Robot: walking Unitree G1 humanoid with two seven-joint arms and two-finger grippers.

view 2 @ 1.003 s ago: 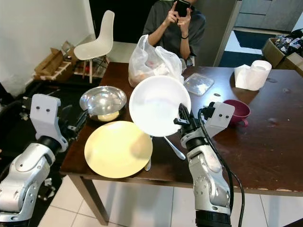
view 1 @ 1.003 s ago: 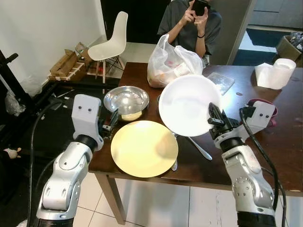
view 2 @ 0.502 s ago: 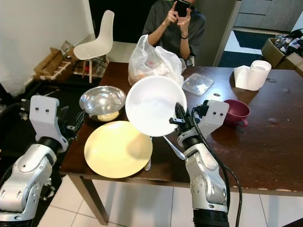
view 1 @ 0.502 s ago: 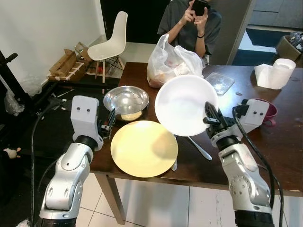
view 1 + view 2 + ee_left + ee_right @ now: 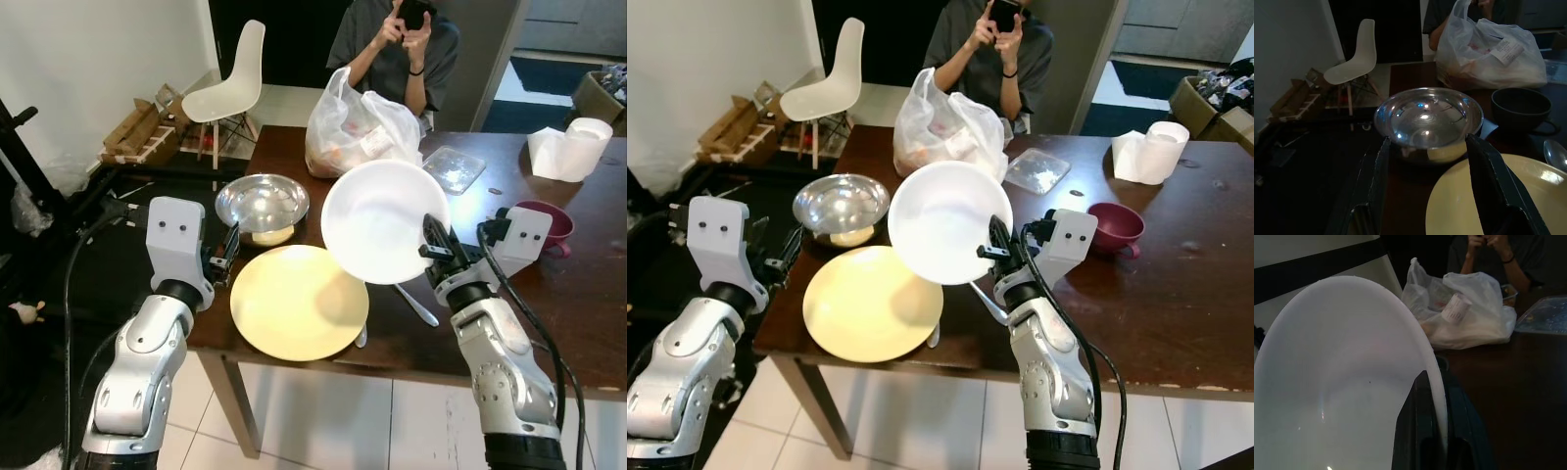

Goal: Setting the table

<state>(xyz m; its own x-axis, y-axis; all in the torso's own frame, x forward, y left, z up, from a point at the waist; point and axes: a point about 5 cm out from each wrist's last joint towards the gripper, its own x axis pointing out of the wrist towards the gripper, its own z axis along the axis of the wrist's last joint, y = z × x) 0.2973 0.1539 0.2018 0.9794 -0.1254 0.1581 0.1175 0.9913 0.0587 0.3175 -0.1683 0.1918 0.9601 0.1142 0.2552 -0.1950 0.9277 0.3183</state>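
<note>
right claw (image 5: 432,247) pinches the white bowl (image 5: 382,220) by its rim, tilted above the worktop (image 5: 549,308); level it first (left claw (image 5: 1425,188) gapes empty).

The white label (image 5: 1508,48) on the plastic bag (image 5: 1488,54) carries print too small to read.
</note>
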